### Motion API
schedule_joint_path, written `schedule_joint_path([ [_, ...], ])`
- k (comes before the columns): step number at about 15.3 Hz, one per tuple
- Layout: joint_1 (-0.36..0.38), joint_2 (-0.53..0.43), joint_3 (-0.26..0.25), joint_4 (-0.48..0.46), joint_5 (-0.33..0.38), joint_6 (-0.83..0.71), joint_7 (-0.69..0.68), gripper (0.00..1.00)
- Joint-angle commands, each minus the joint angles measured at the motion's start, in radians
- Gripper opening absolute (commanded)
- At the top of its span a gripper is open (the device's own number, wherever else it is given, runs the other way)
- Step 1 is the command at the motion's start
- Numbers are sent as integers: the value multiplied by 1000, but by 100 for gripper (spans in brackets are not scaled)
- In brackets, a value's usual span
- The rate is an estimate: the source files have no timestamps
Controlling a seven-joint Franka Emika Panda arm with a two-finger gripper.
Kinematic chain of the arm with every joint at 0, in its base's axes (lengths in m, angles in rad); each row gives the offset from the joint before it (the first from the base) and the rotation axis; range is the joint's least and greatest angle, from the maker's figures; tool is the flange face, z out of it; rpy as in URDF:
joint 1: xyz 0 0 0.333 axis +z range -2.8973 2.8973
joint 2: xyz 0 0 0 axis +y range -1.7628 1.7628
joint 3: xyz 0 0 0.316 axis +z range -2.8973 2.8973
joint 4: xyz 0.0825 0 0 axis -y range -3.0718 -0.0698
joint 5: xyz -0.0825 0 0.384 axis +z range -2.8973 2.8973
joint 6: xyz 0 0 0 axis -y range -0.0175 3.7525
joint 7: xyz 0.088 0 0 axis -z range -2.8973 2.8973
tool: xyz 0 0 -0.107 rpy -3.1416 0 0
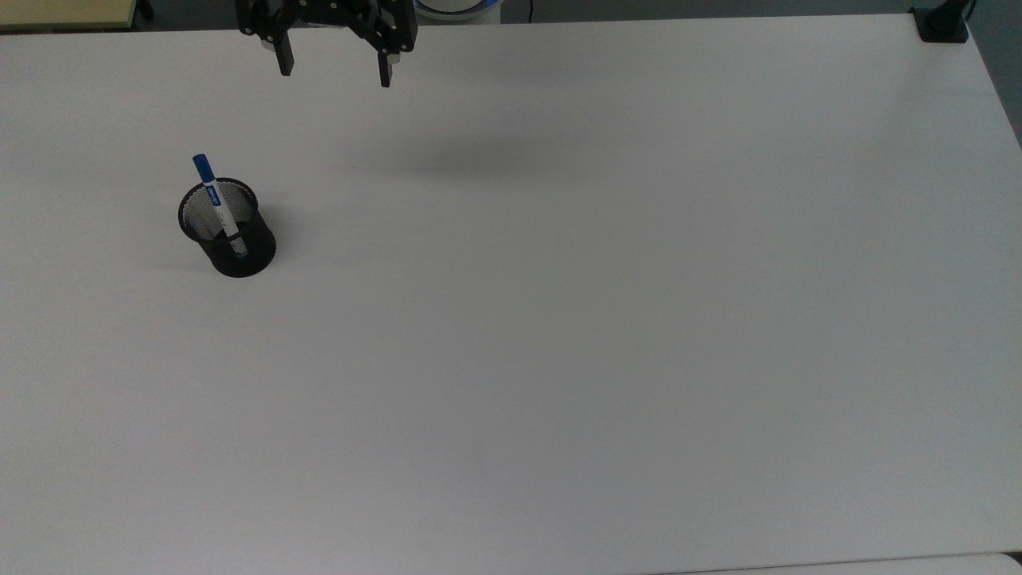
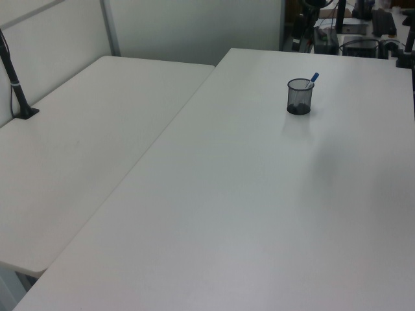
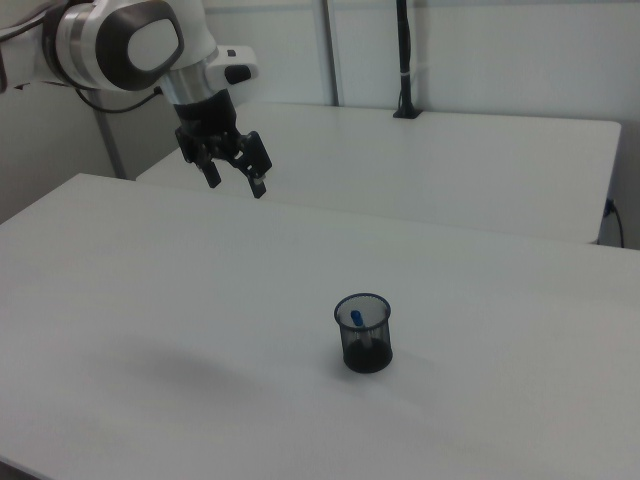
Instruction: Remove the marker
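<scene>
The marker [image 1: 214, 192] is a white pen with a blue cap, standing tilted inside a black mesh cup [image 1: 239, 249] on the white table. Its cap pokes above the rim in the left view [image 2: 314, 77], and a blue bit of the marker [image 3: 357, 318] shows inside the cup [image 3: 367, 343] in the right view. The cup [image 2: 299, 97] stands upright. My gripper [image 1: 335, 73] hangs open high above the table at the top view's upper edge, well away from the cup, with nothing between its fingers. In the right view my gripper [image 3: 235, 183] sits up and left of the cup.
A second white table [image 2: 84, 129] adjoins on the left view's left, with a black clamped post [image 2: 16, 84] on it. Another black mount [image 1: 942, 24] sits at the top view's upper right corner. The arm's shadow [image 1: 471, 160] falls on the table.
</scene>
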Motion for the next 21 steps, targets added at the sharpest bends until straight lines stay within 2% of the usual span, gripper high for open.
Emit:
schedule_joint_path([
  [1,4,-4,-4,12,25,-31,-18,100],
  [13,-5,-8,-7,14,25,-35,-37,100],
  [15,-10,-10,-15,14,22,-60,-103,100],
  [18,-31,-5,-24,9,3,-78,-301,100],
  [21,-59,10,-29,5,-99,-88,-355,100],
])
